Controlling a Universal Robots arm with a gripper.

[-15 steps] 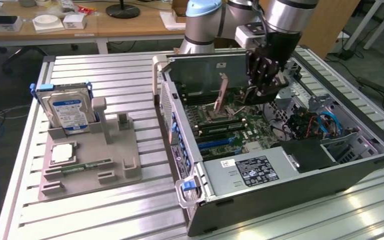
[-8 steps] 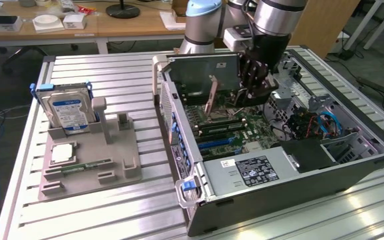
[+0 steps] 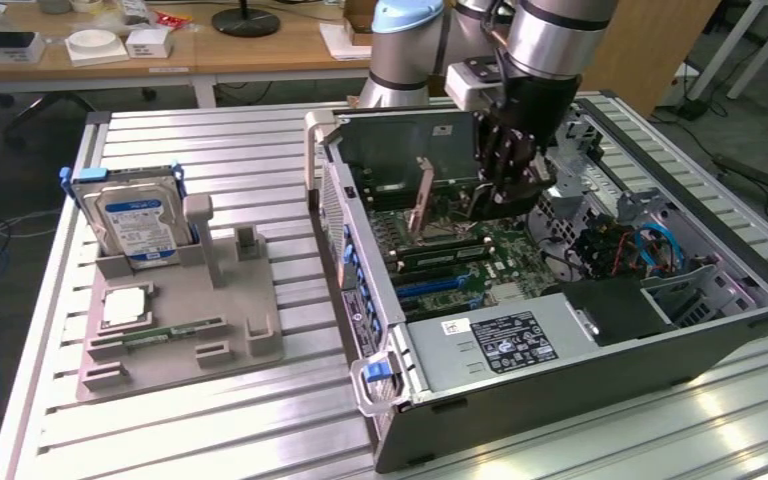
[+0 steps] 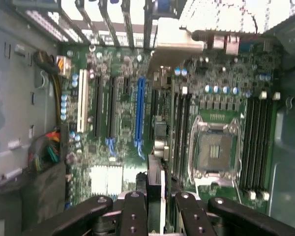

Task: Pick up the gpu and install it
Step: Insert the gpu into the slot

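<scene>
My gripper (image 3: 507, 195) hangs inside the open computer case (image 3: 558, 390), above the motherboard (image 3: 491, 270). It is shut on the gpu (image 3: 454, 198), a thin dark card held on edge, with its pale bracket end toward the case's rear wall. In the wrist view the gpu (image 4: 156, 184) runs edge-on away from between my two fingers (image 4: 133, 211). Its metal bracket (image 4: 179, 43) lies near the rear slot openings. The card hovers over the board between the long blue slot (image 4: 140, 113) and the CPU socket (image 4: 216, 150).
On the exterior view's left, a grey fixture (image 3: 224, 320) holds an upright silver hard drive (image 3: 137, 220) and a green memory stick (image 3: 171, 330). Blue and orange cables (image 3: 644, 245) lie in the case on the exterior view's right. A drive cage (image 3: 524, 340) sits at the case front.
</scene>
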